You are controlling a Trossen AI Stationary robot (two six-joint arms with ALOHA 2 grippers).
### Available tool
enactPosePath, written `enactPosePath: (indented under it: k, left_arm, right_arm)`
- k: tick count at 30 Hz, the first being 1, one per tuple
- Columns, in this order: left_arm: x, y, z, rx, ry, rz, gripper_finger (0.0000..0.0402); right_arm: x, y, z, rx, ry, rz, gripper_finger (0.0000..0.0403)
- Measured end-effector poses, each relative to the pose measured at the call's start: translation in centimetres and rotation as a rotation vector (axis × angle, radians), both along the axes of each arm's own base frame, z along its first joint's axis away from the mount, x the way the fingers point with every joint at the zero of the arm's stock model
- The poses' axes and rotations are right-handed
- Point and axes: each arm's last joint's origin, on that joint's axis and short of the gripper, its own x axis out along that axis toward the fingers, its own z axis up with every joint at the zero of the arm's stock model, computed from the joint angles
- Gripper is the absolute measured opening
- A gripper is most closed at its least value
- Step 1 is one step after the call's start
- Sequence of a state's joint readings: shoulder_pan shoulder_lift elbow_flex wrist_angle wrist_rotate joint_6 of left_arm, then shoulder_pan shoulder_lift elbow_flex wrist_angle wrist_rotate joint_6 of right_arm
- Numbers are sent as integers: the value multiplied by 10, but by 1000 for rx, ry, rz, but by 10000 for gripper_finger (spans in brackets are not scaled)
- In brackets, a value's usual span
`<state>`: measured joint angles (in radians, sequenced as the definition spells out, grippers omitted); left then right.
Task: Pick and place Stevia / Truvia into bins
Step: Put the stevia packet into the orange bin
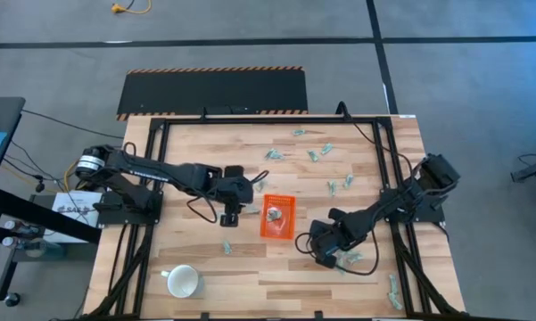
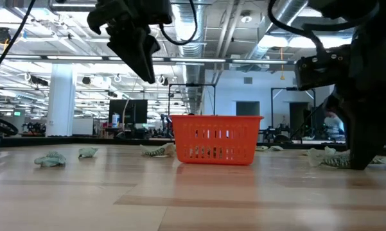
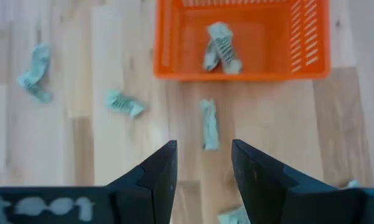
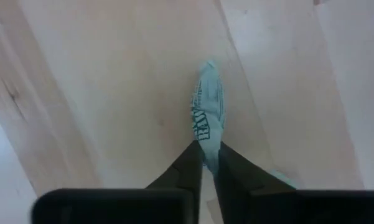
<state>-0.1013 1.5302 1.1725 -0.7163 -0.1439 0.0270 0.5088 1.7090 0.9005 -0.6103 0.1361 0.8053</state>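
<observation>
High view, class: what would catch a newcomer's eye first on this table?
The bright orange bin at the table's middle, already holding sachets. Pale green sachets lie scattered over the wood. The right gripper, low beside the bin, has its jaws pinched on one sachet.

A grey floor surrounds the wooden bench; beyond it, bright ceiling lights, exposed ducts and a white pillar.

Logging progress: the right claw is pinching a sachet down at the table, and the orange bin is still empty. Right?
Not quite. The orange bin is not empty: the left wrist view shows sachets lying inside it. The rest holds: the right wrist view shows the right claw pinched on a sachet at the table.
</observation>
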Motion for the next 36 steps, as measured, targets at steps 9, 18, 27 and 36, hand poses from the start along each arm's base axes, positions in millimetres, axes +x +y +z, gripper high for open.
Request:
enactPosePath:
  k: [9,18,27,36]
  left_arm:
    - [-9,2,4,13,34,39,142]
    - [-9,0,-3,-23,25,23,142]
    - [-28,1,-47,-52,137,70,142]
    - [-41,-2,-69,-193,233,28,142]
  right_arm:
    - [3,1,47,-94,-194,55,3]
    - [35,-19,88,-218,-388,144,2]
    - [62,-53,92,-161,-453,220,4]
    - [66,-67,91,-91,-442,262,51]
